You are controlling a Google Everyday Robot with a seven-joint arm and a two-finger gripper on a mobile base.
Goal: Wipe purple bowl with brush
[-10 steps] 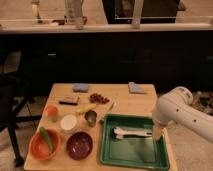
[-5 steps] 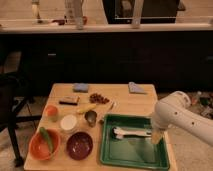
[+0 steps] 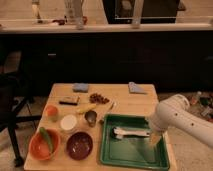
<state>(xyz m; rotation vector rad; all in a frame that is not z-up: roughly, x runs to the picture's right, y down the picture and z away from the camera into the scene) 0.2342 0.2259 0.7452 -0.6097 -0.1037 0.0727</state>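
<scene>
The purple bowl is dark and glossy and sits at the table's front left, beside the orange bowl. The white brush lies flat across the green tray, its handle pointing right. My gripper hangs from the white arm over the tray's right side, at the right end of the brush handle. It is well to the right of the purple bowl.
A white round container, metal cup, yellow banana, small orange cup, brown snacks, a black item and two blue cloths lie on the wooden table. A dark chair stands at the left.
My arm has moved down a little, bringing the gripper lower over the tray's right side by the brush handle. The brush and bowls have not moved.
</scene>
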